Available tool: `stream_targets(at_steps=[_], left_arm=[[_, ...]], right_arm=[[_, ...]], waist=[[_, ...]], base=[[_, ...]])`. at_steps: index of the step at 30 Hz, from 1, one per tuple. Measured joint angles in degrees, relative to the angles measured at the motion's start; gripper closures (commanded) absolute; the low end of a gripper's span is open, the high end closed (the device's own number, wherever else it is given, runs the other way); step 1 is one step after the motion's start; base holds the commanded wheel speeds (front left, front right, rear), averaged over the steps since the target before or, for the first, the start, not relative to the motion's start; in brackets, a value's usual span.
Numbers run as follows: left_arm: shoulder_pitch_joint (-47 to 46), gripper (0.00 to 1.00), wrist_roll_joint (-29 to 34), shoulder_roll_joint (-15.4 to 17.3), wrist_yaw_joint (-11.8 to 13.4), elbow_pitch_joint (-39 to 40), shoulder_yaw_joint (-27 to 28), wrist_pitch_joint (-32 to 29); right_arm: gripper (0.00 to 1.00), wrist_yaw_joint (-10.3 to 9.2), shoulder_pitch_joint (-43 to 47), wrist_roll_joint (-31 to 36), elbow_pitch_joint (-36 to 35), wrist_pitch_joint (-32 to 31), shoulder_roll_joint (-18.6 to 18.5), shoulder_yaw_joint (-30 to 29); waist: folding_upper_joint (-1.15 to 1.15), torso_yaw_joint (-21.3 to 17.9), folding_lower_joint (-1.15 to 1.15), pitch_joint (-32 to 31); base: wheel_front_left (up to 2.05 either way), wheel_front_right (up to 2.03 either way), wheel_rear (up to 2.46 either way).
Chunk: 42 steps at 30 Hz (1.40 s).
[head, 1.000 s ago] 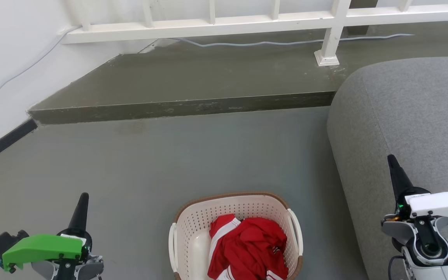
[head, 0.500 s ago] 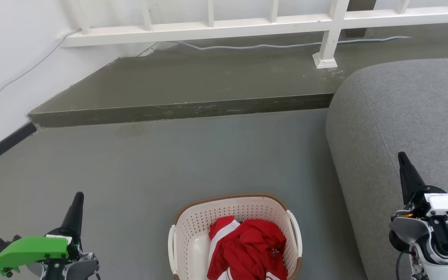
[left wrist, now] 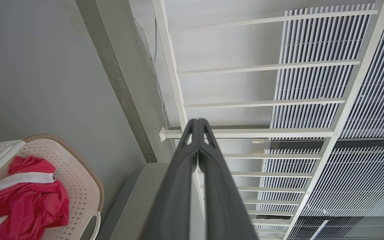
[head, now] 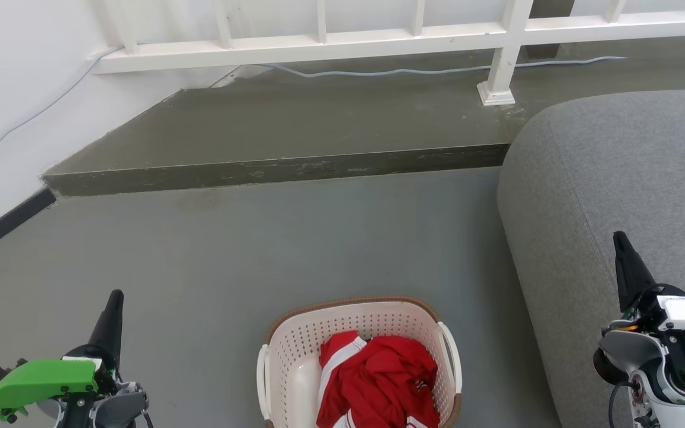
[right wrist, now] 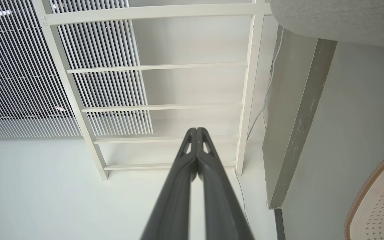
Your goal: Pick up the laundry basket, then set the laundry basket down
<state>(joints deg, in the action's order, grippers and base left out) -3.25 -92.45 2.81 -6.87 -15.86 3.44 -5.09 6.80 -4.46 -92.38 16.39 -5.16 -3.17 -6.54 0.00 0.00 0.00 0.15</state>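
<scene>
— Where's the laundry basket (head: 354, 302)?
— The left gripper (head: 114, 300) is well to its left, jaws pressed together; the basket sits on the floor (head: 259, 238), red garment (head: 378, 380) inside; the right gripper (head: 621, 241) is well to its right, jaws together.

On the grey floor (head: 295, 238): basket (head: 304, 342) (red cloth (head: 378, 380) inside), upright, near a grey sofa (head: 616, 166); behind both, a raised step (head: 295, 125).

Grey floor (head: 319, 249) is lying under even light | darker raised step (head: 295, 119) is running across behind it | white railing (head: 319, 43) is standing on the step | white wall (head: 9, 89) is rising at left, black baseboard (head: 3, 224) edging it | grey sofa (head: 628, 166) is bulging in at right
</scene>
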Motion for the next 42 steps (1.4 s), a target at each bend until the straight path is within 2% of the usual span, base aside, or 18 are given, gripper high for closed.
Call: stream_targets(at_steps=[42], left_arm=[[-0.01,1.0,0.0,-0.04,-0.01,0.02,0.11,-0.43]], right_arm=[[1.0,0.01,0.0,0.0,-0.19,-0.01,0.09,-0.12]], waist=[[0.0,0.0,0.0,0.01]], base=[[0.0,0.0,0.0]])
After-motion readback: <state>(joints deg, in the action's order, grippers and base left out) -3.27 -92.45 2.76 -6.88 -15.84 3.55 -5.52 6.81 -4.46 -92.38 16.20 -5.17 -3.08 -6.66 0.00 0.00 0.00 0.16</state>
